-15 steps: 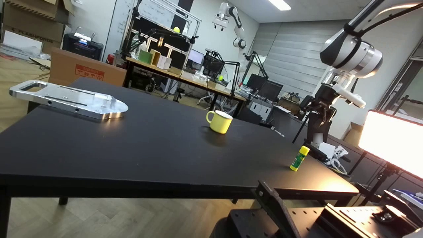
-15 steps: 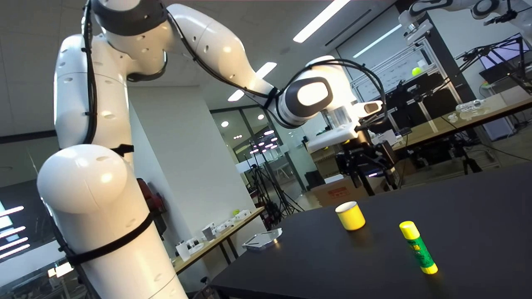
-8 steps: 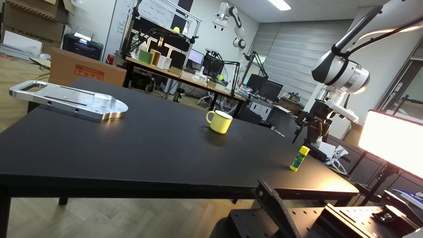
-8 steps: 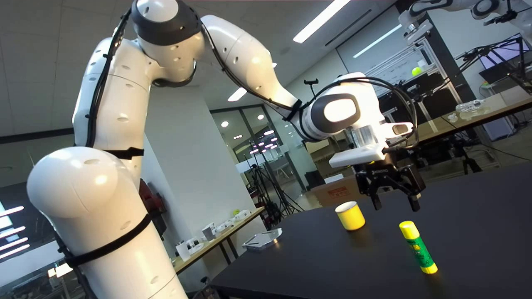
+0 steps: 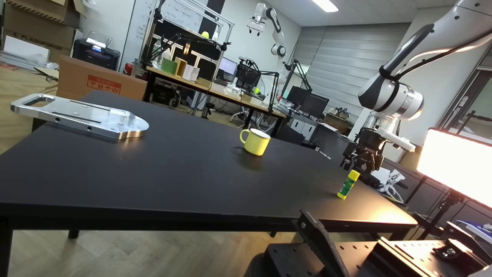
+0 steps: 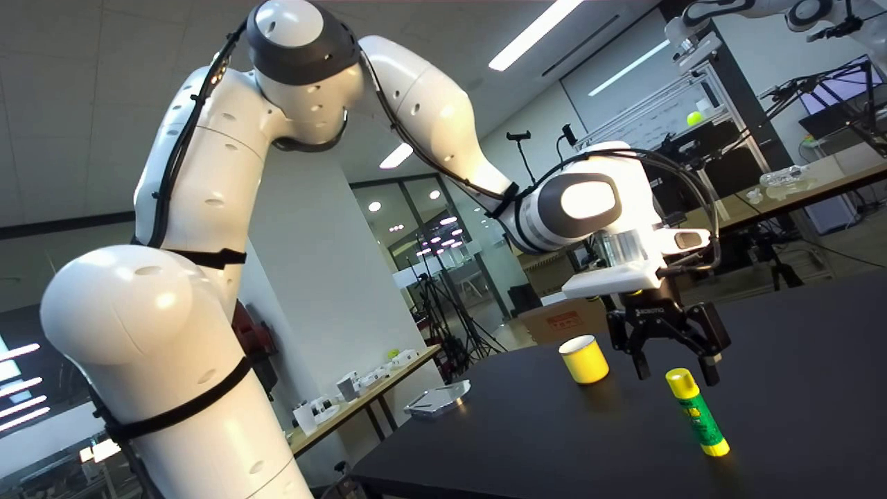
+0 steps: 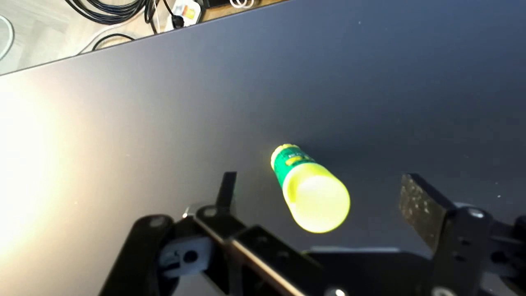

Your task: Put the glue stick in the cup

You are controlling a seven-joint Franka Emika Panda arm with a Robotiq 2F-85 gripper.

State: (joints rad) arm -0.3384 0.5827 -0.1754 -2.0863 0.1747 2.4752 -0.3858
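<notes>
My two fingers [image 7: 422, 211] are spread wide, zero things gripped. One glue stick [image 7: 310, 189] stands on one table [image 5: 173, 181], showing between them in wrist view; one cup [image 6: 585, 362] sits at its ten o'clock in both exterior views.

A metal plate [image 5: 80, 114] lies on a black table [image 5: 188, 169]. A cardboard box [image 5: 100, 79] and lit lamp [image 5: 457, 165] stand nearby.

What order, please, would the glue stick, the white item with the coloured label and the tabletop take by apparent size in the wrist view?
Largest: tabletop, by far.
Next: glue stick, probably enlarged by nearness to the camera.
Smallest: white item, at the top edge.
</notes>
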